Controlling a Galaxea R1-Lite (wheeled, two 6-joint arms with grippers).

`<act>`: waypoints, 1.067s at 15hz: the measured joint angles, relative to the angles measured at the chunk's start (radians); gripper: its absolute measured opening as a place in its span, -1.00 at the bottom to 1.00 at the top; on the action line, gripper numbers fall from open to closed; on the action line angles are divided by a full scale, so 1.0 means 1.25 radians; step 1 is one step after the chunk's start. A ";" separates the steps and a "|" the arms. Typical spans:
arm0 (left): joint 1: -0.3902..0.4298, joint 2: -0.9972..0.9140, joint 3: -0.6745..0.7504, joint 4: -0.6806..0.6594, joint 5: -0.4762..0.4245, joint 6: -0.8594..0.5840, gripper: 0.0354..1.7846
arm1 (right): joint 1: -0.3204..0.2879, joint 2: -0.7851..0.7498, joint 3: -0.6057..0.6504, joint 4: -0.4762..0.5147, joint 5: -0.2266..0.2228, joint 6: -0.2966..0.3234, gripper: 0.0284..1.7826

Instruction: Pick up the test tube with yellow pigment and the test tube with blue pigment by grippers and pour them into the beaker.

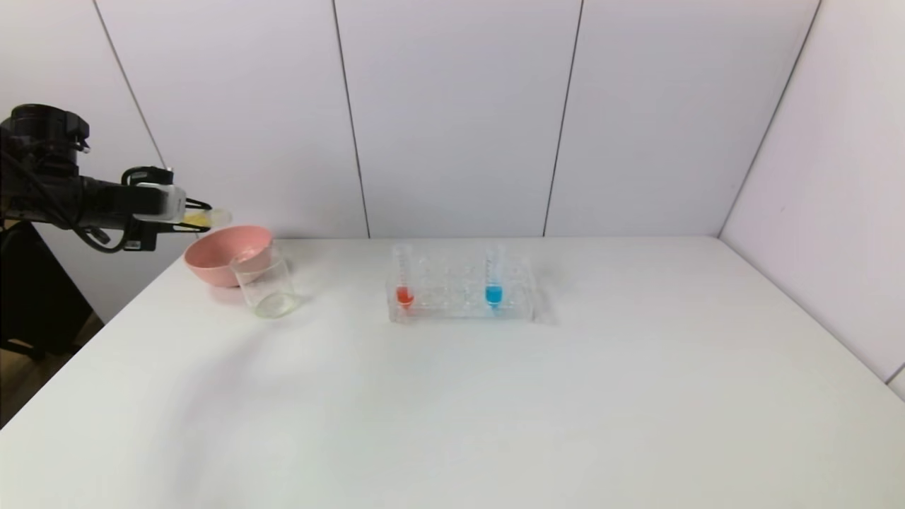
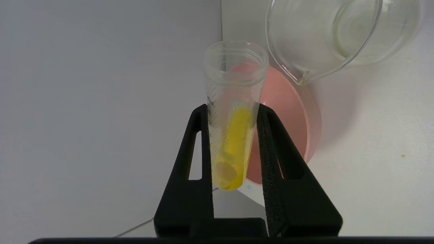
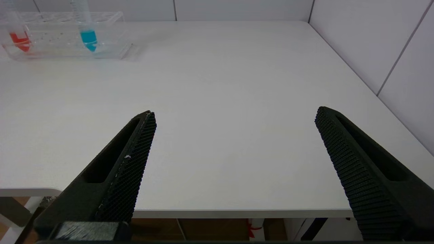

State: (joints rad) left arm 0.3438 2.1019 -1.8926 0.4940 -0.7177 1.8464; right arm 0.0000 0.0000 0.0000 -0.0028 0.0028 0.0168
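My left gripper (image 1: pixel 201 215) is shut on the test tube with yellow pigment (image 2: pixel 232 135) and holds it nearly level in the air, its mouth (image 1: pixel 220 215) toward the pink bowl (image 1: pixel 223 254). The left wrist view shows the left gripper (image 2: pixel 232 110) with yellow liquid lying along the tube. The beaker (image 1: pixel 265 285) stands on the table in front of the bowl; it also shows in the left wrist view (image 2: pixel 325 37). The test tube with blue pigment (image 1: pixel 493 283) stands upright in the clear rack (image 1: pixel 459 300), also in the right wrist view (image 3: pixel 87 32). My right gripper (image 3: pixel 234 117) is open and empty near the table's front edge.
A like tube with red-orange liquid (image 1: pixel 404 283) stands at the rack's left end, also in the right wrist view (image 3: pixel 18 37). The white table (image 1: pixel 495 410) meets panelled walls at the back and right. The table's left edge lies just below my left arm.
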 joint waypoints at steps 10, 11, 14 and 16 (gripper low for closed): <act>-0.008 0.003 -0.017 0.021 0.016 0.011 -0.56 | 0.000 0.000 0.000 0.000 0.000 0.000 0.92; -0.009 0.003 -0.019 0.026 0.026 0.011 -0.56 | 0.000 0.000 0.000 0.000 0.000 0.000 0.92; -0.014 0.003 -0.027 0.042 0.044 0.010 -0.56 | 0.000 0.000 0.000 0.000 0.000 0.000 0.92; -0.018 0.003 -0.030 0.043 0.063 0.011 -0.56 | 0.000 0.000 0.000 0.000 0.000 0.000 0.92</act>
State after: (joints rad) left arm 0.3209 2.1062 -1.9306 0.5479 -0.6391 1.8602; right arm 0.0000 0.0000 0.0000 -0.0028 0.0028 0.0164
